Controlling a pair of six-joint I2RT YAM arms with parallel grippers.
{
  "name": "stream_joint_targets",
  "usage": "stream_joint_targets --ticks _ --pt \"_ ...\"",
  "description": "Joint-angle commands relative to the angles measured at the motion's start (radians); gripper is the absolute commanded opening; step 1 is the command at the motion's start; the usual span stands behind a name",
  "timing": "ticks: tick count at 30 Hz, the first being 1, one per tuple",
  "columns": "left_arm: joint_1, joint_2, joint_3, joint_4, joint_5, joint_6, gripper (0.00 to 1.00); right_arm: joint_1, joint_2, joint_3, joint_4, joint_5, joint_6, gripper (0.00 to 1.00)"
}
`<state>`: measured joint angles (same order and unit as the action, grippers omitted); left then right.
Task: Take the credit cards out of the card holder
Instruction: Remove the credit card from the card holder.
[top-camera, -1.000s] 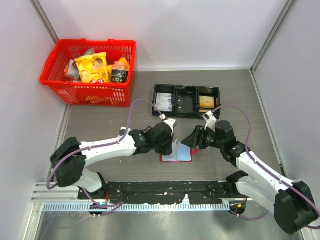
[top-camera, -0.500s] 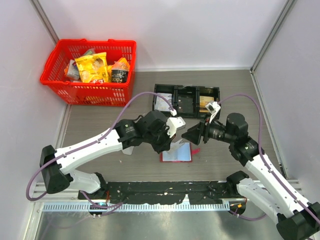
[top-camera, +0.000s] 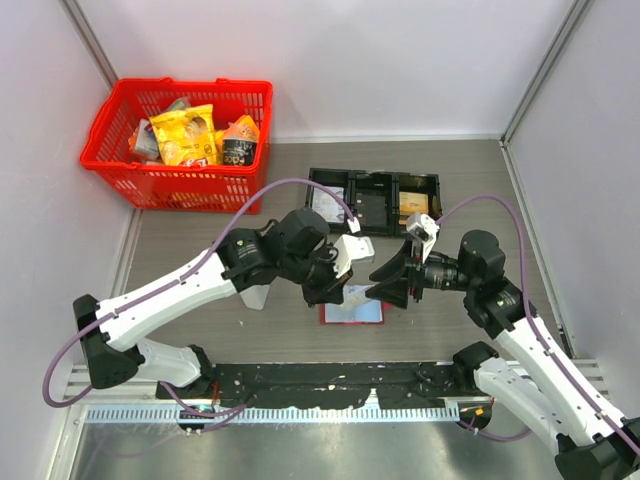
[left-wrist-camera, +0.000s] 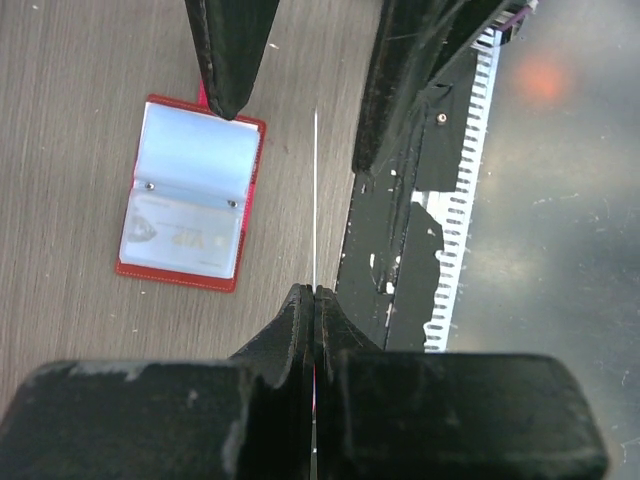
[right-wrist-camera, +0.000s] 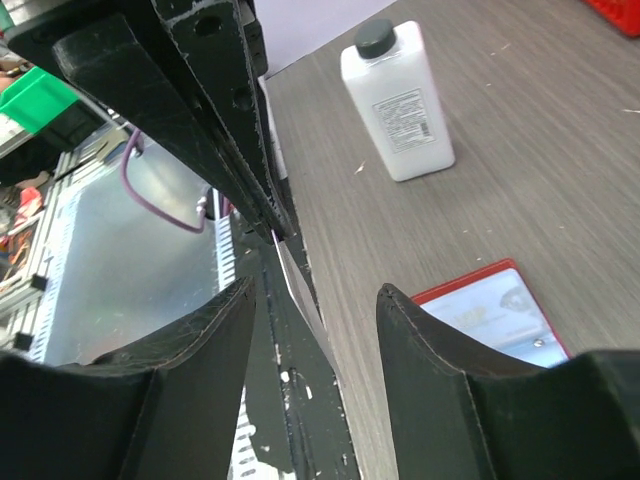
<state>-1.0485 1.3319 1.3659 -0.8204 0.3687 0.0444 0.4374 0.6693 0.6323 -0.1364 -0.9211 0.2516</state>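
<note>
One credit card (left-wrist-camera: 316, 200) had risen off the tabletop (left-wrist-camera: 60, 330) since a second ago, clamped edge-on in my left claw (left-wrist-camera: 314, 292). My right claw (right-wrist-camera: 318, 300) gaped, jaws apart, beside it. Below, the red card holder (left-wrist-camera: 190, 195) lay open, another card (left-wrist-camera: 180, 238) inside; a white bottle (right-wrist-camera: 398, 100) stood nearby.
</note>
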Motion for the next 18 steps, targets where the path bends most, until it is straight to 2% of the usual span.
stream_joint_targets --ticks 1,6,11,14,16,18 --pt "0.015 -0.004 0.056 -0.039 0.075 0.055 0.00 0.007 0.013 0.055 0.035 -0.107 -0.026 0.54" --pt "0.062 0.018 0.081 -0.056 0.131 0.077 0.00 0.007 0.038 0.066 0.012 -0.124 -0.034 0.36" --pt "0.081 0.039 0.104 -0.071 0.167 0.104 0.00 0.009 0.065 0.084 0.015 -0.121 -0.032 0.01" --pt "0.099 0.036 0.101 -0.051 0.162 0.100 0.00 0.009 0.095 0.090 0.024 -0.108 -0.029 0.01" --pt "0.134 0.020 0.082 -0.002 0.139 0.062 0.12 0.009 0.111 0.093 0.044 -0.078 -0.011 0.01" --pt "0.194 -0.023 0.032 0.085 0.102 -0.019 0.37 0.008 0.130 0.090 0.072 -0.029 0.011 0.01"
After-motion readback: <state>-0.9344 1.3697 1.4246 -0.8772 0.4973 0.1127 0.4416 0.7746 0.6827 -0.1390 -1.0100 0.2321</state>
